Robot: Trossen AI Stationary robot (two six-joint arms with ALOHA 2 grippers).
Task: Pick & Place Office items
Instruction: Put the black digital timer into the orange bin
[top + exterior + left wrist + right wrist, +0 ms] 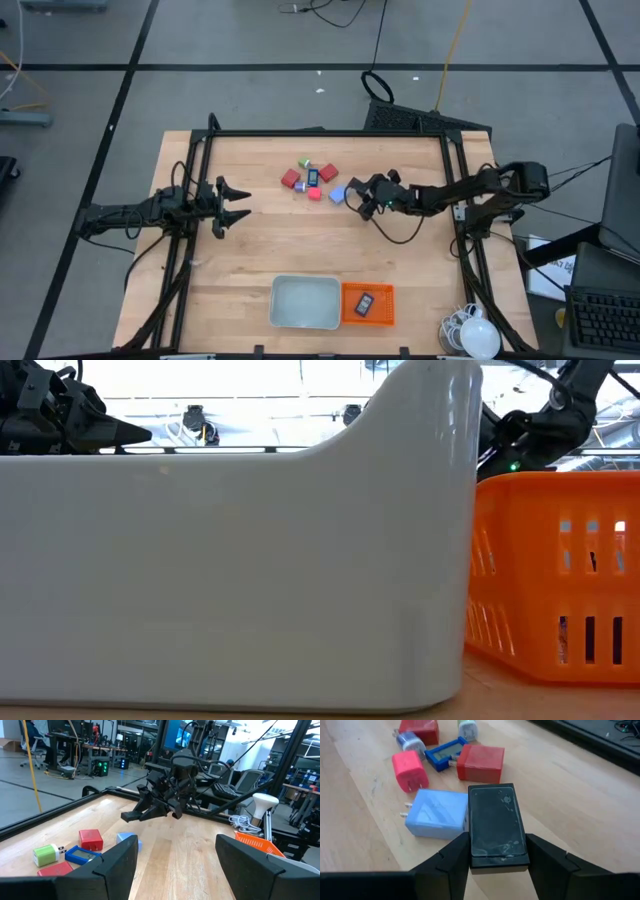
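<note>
Running this one remotely, here's where I'm at, going left to right across the bench (250, 270).

Left claw (238, 202) is parked at the left side, fingers spread wide with nothing between them, pointing toward the middle. It's well apart from everything, so I'm leaving it there.

Middle of the bench, toward the far edge, is the little pile of office items: green block (468, 728), two red blocks (481, 763), the white-blue one (410, 742), pink block (410, 771), a blue flat frame thing (443, 752) and a light blue block (436, 813). They're bunched close, several touching or nearly so.

Just right of that pile is the right claw (497, 851), and it's pinching a black flat piece (496, 825) by its long edges, one finger on each side. The piece's long axis runs straight out ahead of the claw, toward the pile, and its side sits right against the light blue block. So the right arm is clearly the one doing the work here.

The thing my next move hangs on: the grey tray (305, 318) and orange mesh basket (348, 312) are at the near edge, well away from the claw and off to its side. There's already another black flat item (366, 305) in the basket, so I'd guess this one goes there too. I'd need to lift clear of the light blue block first so it doesn't get dragged along.
</note>
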